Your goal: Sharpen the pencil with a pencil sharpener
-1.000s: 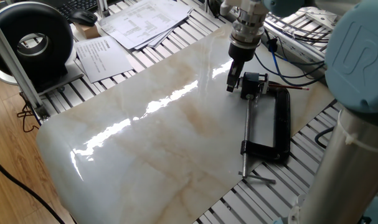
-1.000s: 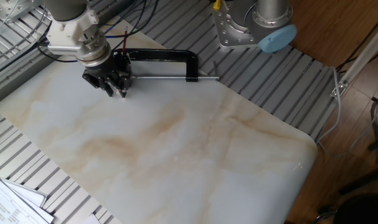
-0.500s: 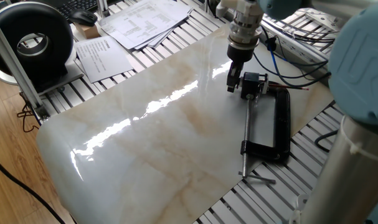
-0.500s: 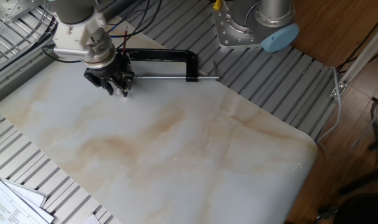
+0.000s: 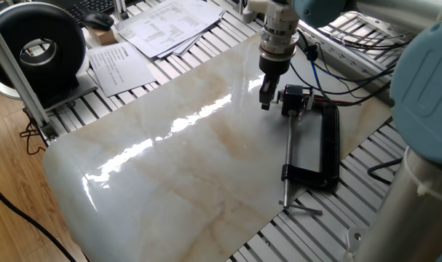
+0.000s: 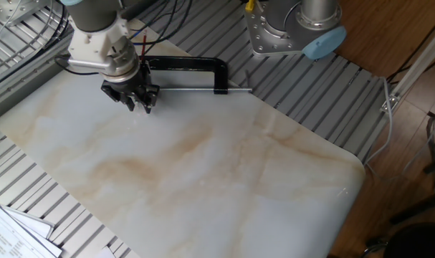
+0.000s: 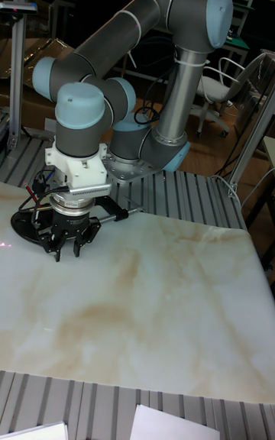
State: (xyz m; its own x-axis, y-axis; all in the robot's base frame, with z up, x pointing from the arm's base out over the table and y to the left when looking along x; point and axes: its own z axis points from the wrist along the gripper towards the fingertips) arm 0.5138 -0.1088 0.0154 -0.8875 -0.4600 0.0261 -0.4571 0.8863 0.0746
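Observation:
The pencil sharpener (image 5: 294, 97) is a small black-and-silver block held at the end of a big black clamp (image 5: 328, 145). The thin red-brown pencil (image 5: 338, 100) runs from the block's far side out to the right; whether its tip sits inside the block I cannot tell. The pencil (image 6: 143, 47) also shows as a red line behind the wrist in the other fixed view. My gripper (image 5: 265, 100) hangs point-down just left of the sharpener, close above the marble, open, with nothing between its fingers. In the tall view the gripper (image 7: 67, 250) stands before the clamp (image 7: 23, 224).
The clamp's steel screw rod (image 5: 289, 149) lies along the marble slab (image 5: 184, 167) toward the near edge. Papers (image 5: 159, 25) and a black round device (image 5: 42, 51) sit beyond the slab's left side. Blue and black cables (image 5: 330, 76) trail behind the wrist.
My gripper has slid a short way sideways along the slab, away from the sharpener. Its fingers stay as they were, and the clamp, sharpener and pencil have not moved.

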